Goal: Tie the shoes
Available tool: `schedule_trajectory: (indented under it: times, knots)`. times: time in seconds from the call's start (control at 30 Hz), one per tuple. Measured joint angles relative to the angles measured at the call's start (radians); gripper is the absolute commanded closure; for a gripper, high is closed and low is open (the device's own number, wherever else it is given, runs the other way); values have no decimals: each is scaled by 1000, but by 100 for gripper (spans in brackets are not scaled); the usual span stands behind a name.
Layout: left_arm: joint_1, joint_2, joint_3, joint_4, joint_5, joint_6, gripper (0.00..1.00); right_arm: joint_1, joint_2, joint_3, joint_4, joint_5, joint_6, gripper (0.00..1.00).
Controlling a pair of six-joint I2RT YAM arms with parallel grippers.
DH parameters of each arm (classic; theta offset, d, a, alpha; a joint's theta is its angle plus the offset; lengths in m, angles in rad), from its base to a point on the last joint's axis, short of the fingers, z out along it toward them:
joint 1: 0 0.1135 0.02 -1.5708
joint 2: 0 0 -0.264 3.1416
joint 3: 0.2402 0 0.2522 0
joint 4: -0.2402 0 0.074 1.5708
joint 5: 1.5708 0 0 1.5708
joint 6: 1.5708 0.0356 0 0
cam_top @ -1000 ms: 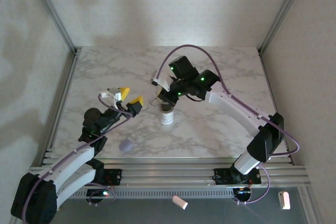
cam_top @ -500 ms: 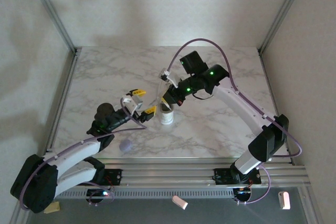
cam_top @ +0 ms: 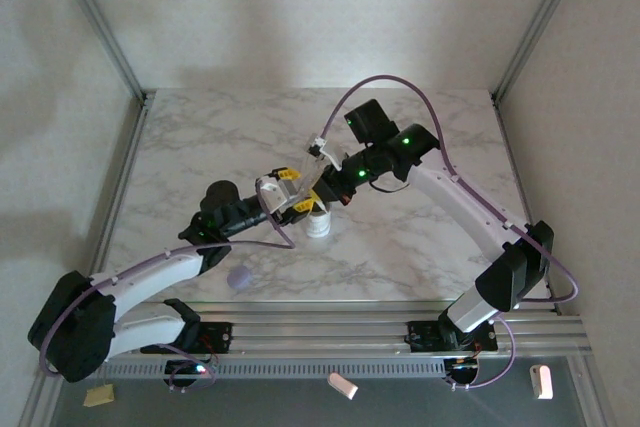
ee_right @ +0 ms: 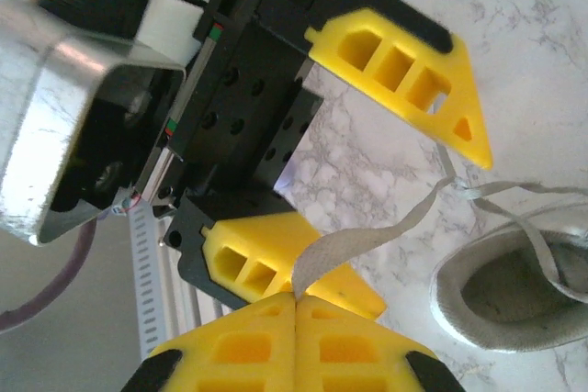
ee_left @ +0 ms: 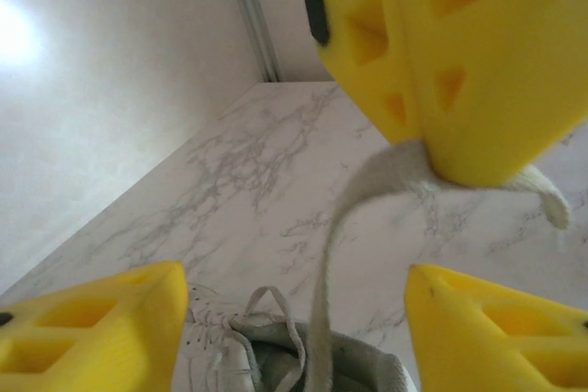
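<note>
From above, the white sneaker (cam_top: 318,224) is seen mid-table with nothing knotted; nearly all the tying is judged undone. In the left wrist view, one lace (ee_left: 322,291) is pinched by the closed right gripper (ee_left: 441,149), and the left gripper (ee_left: 296,305) is spread open around it. In the right wrist view, no writing is found.

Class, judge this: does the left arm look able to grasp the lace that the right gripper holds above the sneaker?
Probably yes: the left gripper, open, straddles the lace below the shut right gripper; nothing blocks it.
</note>
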Motion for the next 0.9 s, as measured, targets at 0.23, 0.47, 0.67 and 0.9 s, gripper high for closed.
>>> schedule_trajectory:
  times: [0.23, 0.47, 0.67, 0.9]
  knots:
    - [-13, 0, 24, -18, -5, 21, 50, 5, 5, 0, -19, 4, 0, 100]
    - [-36, -5, 31, -47, -6, 36, 55, 7, 29, 0, -27, 10, 2, 100]
    - [-47, -6, 43, -100, -13, 54, 65, 10, 41, 3, -39, 27, 19, 100]
    - [-64, -17, 43, -144, -22, 63, 97, 13, 53, 5, -27, 47, 44, 100]
